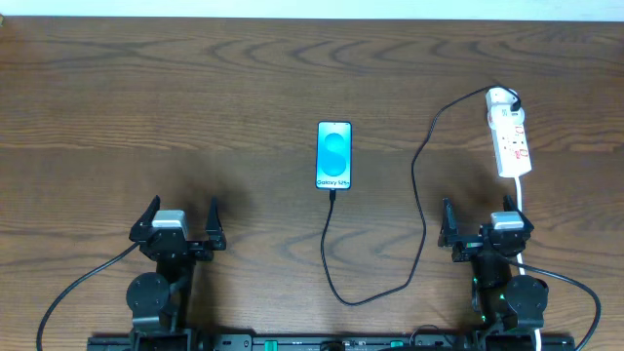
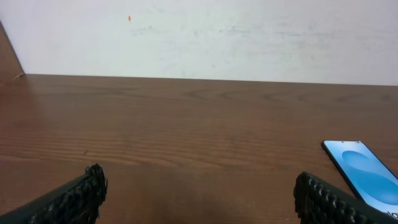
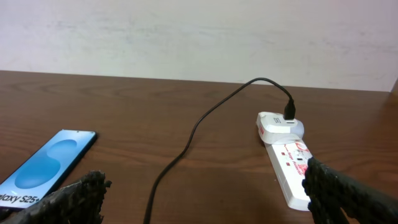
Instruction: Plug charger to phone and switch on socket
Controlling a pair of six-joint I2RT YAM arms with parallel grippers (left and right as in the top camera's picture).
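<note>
Wooden table (image 1: 195,97) holding: Galaxy S25+ phone (image 1: 333,155), screen-up at centre; black charger (image 1: 421,185) looping from the phone's near edge to a white adapter (image 1: 503,97) on the socket (image 1: 510,136), far right; left gripper (image 1: 183,208) and right gripper (image 1: 478,211), jaws spread, holding nothing.

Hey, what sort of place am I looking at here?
Probably a robotics lab or test bench, not a home: a wooden table against a plain white wall, the left gripper and right gripper open at its near edge, and a phone and a socket laid out.
</note>
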